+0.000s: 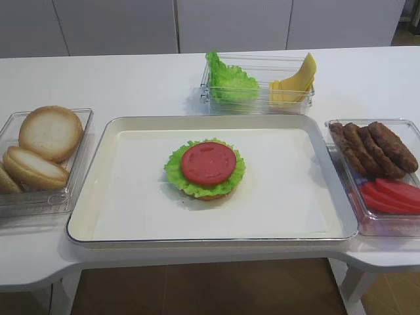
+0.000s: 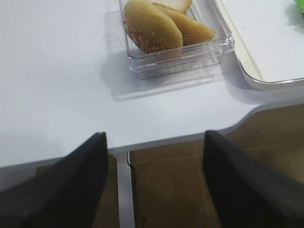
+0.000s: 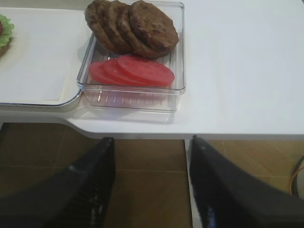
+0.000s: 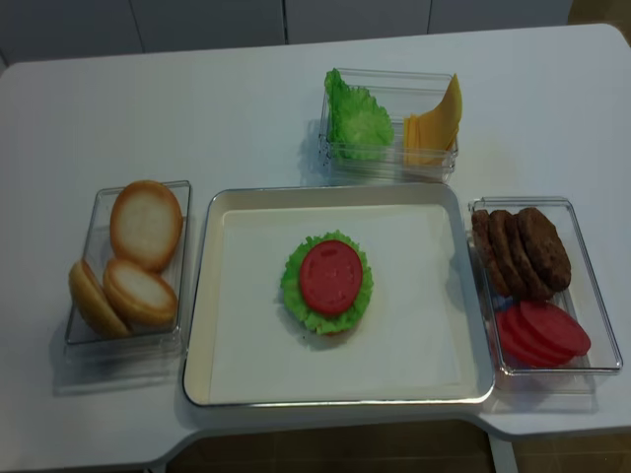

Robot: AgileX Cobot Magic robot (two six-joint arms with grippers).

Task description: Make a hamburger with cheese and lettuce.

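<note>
The hamburger (image 1: 205,172) sits in the middle of the white tray (image 1: 315,223): a tan bun base, a ruffled green lettuce leaf (image 1: 174,172) and a red tomato slice (image 1: 209,162) on top. It also shows in the second high view (image 4: 327,286). Spare lettuce (image 1: 230,80) and yellow cheese slices (image 1: 294,82) stand in a clear box behind the tray. My left gripper (image 2: 154,183) is open and empty, in front of the table, short of its front edge, on the bun box side. My right gripper (image 3: 151,183) is open and empty, in front of the table, short of its front edge, on the patty box side. Neither gripper shows in the high views.
A clear box of pale bun halves (image 1: 46,141) stands left of the tray. A clear box with brown patties (image 1: 374,147) and red tomato slices (image 1: 394,195) stands right of it. The table's front edge curves inward under the tray. Brown floor lies below.
</note>
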